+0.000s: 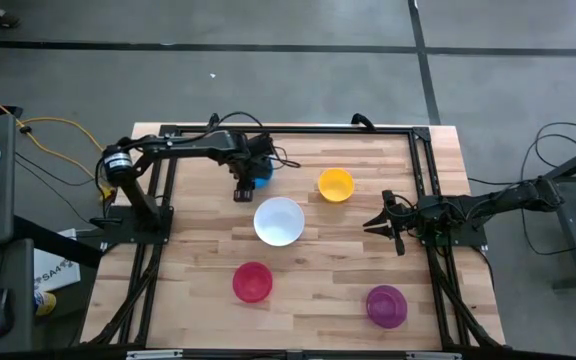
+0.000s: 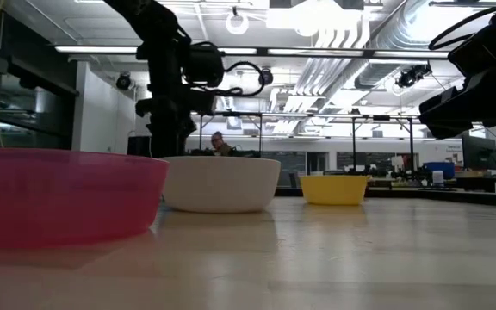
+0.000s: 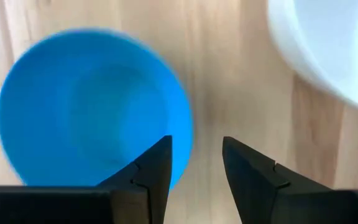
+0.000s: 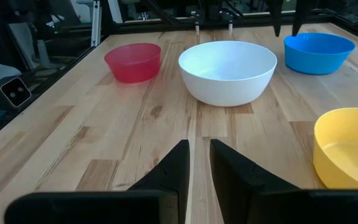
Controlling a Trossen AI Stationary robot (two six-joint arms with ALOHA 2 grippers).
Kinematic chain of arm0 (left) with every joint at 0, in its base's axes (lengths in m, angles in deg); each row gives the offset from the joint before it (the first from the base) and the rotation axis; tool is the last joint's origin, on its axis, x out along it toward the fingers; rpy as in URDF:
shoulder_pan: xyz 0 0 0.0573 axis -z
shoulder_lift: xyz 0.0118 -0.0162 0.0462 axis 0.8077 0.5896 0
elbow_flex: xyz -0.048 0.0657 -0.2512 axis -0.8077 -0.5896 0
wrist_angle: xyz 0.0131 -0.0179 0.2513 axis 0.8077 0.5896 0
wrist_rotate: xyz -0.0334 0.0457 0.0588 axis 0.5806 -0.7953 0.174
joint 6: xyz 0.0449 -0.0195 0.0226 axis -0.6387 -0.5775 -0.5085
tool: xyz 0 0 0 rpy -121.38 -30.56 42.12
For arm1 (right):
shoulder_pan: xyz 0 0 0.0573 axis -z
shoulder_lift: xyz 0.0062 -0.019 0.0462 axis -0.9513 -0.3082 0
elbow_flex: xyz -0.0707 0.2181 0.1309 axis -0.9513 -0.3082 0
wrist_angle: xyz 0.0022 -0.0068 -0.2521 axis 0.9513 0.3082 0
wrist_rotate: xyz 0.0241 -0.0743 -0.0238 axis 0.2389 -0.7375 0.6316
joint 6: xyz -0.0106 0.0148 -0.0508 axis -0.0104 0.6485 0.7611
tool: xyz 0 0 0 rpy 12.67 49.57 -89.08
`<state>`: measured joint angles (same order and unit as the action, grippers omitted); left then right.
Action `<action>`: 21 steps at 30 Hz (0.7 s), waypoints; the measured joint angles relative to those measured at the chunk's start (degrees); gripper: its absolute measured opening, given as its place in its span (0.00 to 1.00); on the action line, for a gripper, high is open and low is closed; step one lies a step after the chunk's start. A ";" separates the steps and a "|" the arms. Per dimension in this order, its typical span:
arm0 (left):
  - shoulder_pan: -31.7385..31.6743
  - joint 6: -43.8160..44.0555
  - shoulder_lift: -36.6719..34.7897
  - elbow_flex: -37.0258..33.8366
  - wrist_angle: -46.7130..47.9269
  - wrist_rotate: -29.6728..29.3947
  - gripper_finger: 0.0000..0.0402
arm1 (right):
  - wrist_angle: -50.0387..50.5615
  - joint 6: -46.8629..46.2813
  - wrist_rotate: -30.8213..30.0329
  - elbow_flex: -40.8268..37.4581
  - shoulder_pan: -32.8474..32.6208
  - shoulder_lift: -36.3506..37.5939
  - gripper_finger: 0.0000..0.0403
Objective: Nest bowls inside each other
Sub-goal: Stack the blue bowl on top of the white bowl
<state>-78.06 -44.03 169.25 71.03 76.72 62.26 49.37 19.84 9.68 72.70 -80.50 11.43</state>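
Observation:
Five bowls rest on their bases on the wooden table: blue [image 1: 262,179] at the far left, yellow [image 1: 335,184], white [image 1: 279,221] in the middle, red-pink [image 1: 252,282] and purple [image 1: 386,306] near the front. My left gripper [image 3: 196,144] hangs open above the blue bowl [image 3: 92,106], pointing down. One finger is over the bowl's rim on the side toward the white bowl [image 3: 334,43], the other is over bare wood. My right gripper [image 4: 197,148] waits at the table's right, low and nearly level, with a narrow empty gap between its fingers.
A black frame [image 1: 288,130] runs along the table's far edge and sides. Bare wood lies between the white bowl [image 4: 227,71] and my right gripper. In the low view the red-pink bowl [image 2: 58,194] stands nearest, and the blue bowl is hidden.

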 joint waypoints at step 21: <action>-1.06 0.88 1.78 -0.40 -1.56 -0.06 0.35 | 0.00 0.00 -0.07 0.00 -0.02 0.00 0.14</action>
<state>-79.12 -43.15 171.03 70.64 75.16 62.20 49.37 19.84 9.61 72.70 -80.52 11.43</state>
